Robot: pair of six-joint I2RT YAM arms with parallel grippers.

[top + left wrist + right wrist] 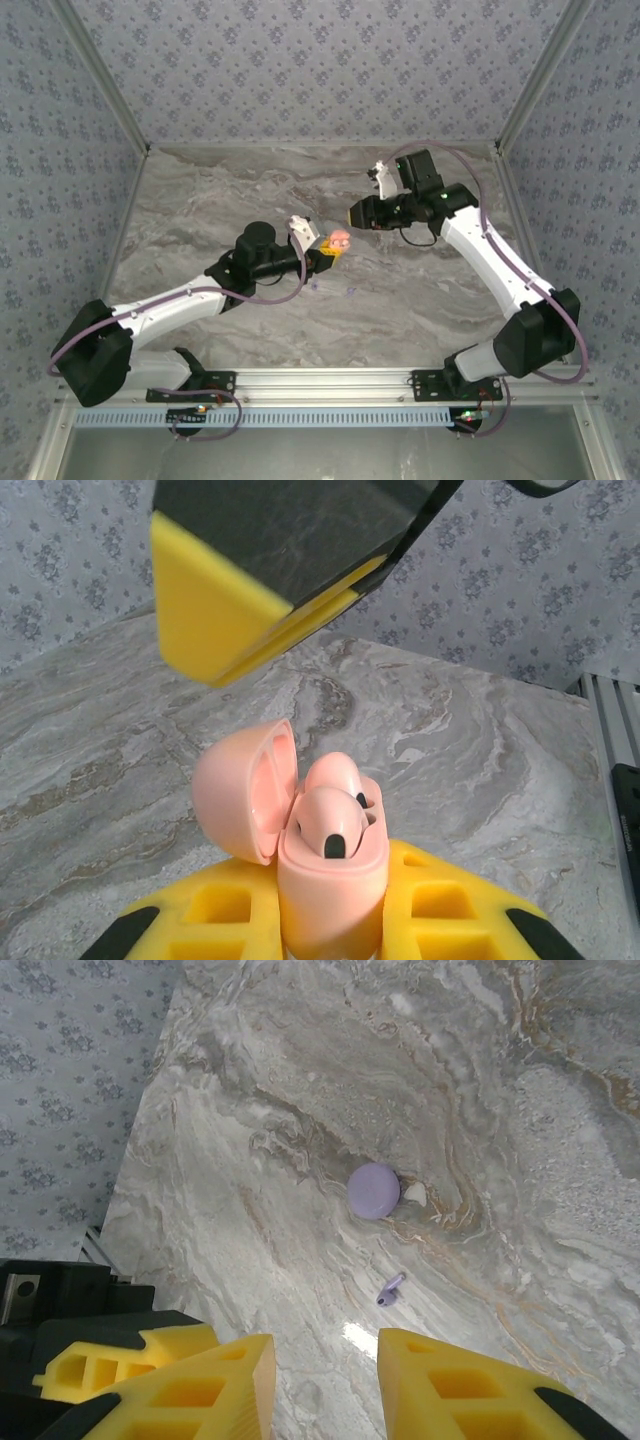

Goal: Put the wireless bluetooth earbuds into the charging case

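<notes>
Top external view, tabletop (200, 190): grey marbled slab, walled along its far, left and right edges. The middle lies open between the two arms.
Left hand (335, 248): pressed together on the charging case, holding it above the middle of the tabletop.
Right hand (325, 1380): fingers spread with nothing between them, hovering just beside the case on its far-right side.
Charging case (330, 880): salmon-pink glossy shell with its lid swung open to the far side. It is probably light and slick, so a grip low on the body keeps the lid and wells free.
Purple disc (373, 1191): flat on the tabletop, with a white bit (414, 1193) just beside it.
Seated earbuds (335, 825): two pink rounded pieces in the wells, the nearer one dark-tipped.
Loose earbud (390, 1288): lilac and stemmed, lying on the open tabletop near the disc but apart from it, well away from every edge.
Handling: tiny, light and smooth, so likely to skid or flick. A gentle pinch across the bulb from straight above looks safest.
Room: clear all round the loose earbud, with only the disc near it.
</notes>
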